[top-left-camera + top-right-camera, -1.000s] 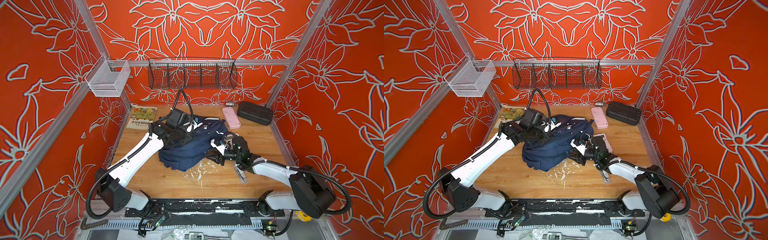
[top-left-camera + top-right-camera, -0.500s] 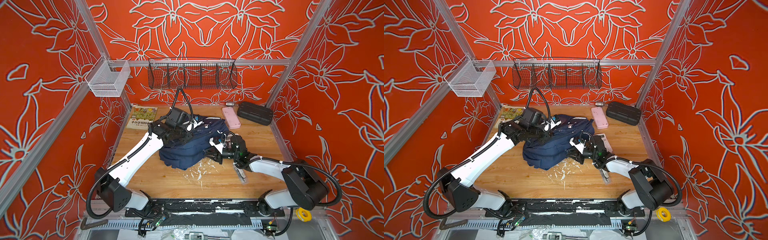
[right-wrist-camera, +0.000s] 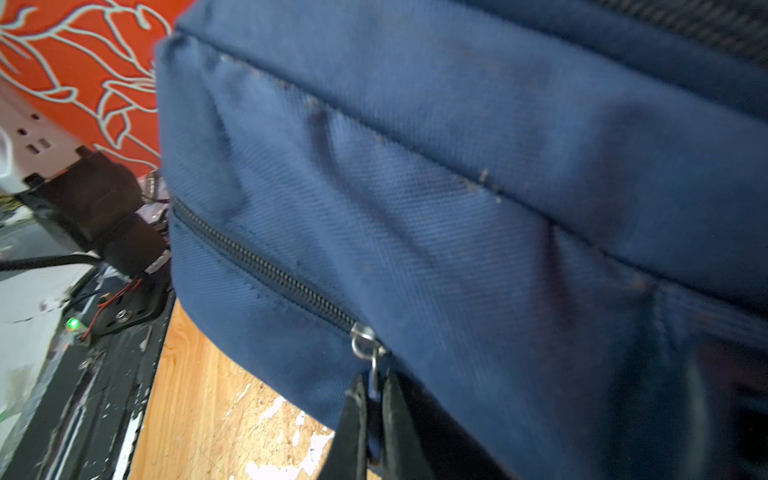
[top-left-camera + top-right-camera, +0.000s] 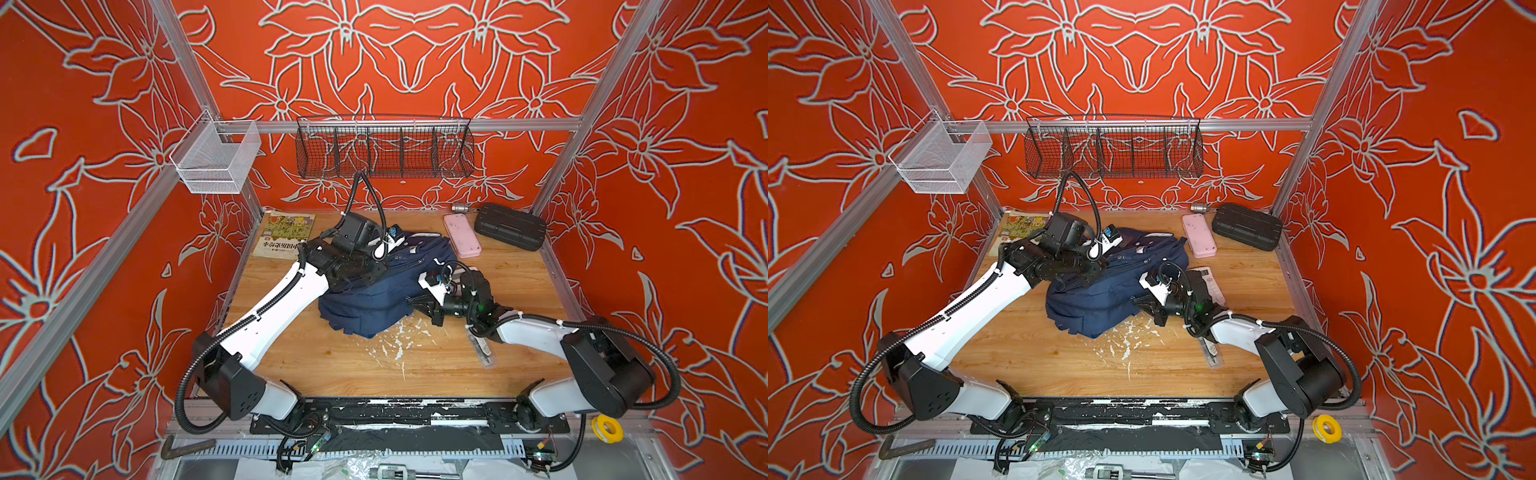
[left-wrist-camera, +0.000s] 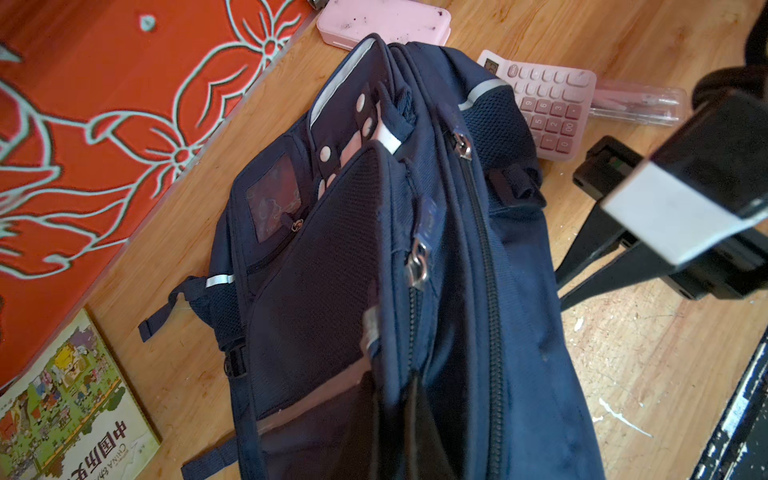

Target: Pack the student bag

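The student bag [image 4: 374, 291] [image 4: 1113, 291], a navy backpack with thin reflective stripes, lies in the middle of the wooden table in both top views. My left gripper [image 4: 362, 271] [image 5: 405, 399] sits on the bag's left upper side, shut on a fold of its fabric beside a zip. My right gripper [image 4: 415, 304] [image 3: 375, 401] is at the bag's right lower corner. It is shut on the small metal pull of a front pocket zip [image 3: 365, 338], with the tab pinched between its two dark fingers [image 3: 353, 419].
A picture book [image 4: 284, 235] lies at the back left. A pink case [image 4: 462, 235] and a black ribbed case [image 4: 509, 226] lie at the back right. A pink calculator [image 5: 548, 108] sits right of the bag, and a clear pen case [image 4: 482, 349] lies under my right arm. Wire baskets [image 4: 384, 151] hang above.
My right gripper has closed onto the zip pull and shifted slightly toward the bag. The left arm and the bag have stayed put.
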Robot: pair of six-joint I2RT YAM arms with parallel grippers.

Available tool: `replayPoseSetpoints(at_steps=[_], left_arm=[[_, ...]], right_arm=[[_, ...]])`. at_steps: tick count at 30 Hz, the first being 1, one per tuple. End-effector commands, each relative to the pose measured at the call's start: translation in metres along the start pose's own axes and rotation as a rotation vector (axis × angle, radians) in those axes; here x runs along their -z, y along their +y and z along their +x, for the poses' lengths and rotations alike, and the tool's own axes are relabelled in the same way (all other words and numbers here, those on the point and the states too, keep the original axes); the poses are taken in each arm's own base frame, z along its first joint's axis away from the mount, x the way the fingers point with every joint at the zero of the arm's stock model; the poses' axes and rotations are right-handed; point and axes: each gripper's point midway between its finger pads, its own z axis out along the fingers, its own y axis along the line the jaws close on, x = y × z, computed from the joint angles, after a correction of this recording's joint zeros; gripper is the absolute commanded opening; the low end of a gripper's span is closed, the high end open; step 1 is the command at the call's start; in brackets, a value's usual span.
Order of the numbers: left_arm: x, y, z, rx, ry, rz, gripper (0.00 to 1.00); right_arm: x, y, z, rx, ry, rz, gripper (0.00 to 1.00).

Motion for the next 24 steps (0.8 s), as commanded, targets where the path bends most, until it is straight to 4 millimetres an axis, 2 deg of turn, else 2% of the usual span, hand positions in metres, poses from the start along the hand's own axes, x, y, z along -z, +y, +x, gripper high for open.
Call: replayPoseSetpoints(at_steps=[1,4,8,11,14,19,24], left_arm=[[0.021,0.015,-0.034,0.095,-0.109,-0.052,0.00],[0.024,0.012,-0.025,0.198,-0.060,-0.037,0.00],[0.025,0.005,-0.018,0.354,-0.028,-0.019,0.00],[0.024,-0.007,-0.020,0.441,-0.015,-0.008,0.00],[0.022,-0.009,-0.023,0.538,-0.009,-0.023,0.00],[0.002,-0.006,-0.027,0.701,-0.034,-0.023,0.00],[-0.017,0.011,-0.036,0.827,-0.083,-0.069,0.00]], right_arm=[[0.011,-0.024,-0.009,0.062,0.013,0.149,0.00],[0.020,-0.046,-0.017,0.054,0.044,0.195,0.00],[0.023,-0.065,-0.031,0.077,0.056,0.182,0.00],[0.019,-0.078,-0.038,0.065,0.072,0.151,0.00],[0.015,-0.085,-0.038,0.060,0.100,0.126,0.00],[0.022,-0.081,-0.046,0.067,0.106,0.142,0.00],[0.031,-0.058,-0.038,0.096,0.198,0.187,0.00]])
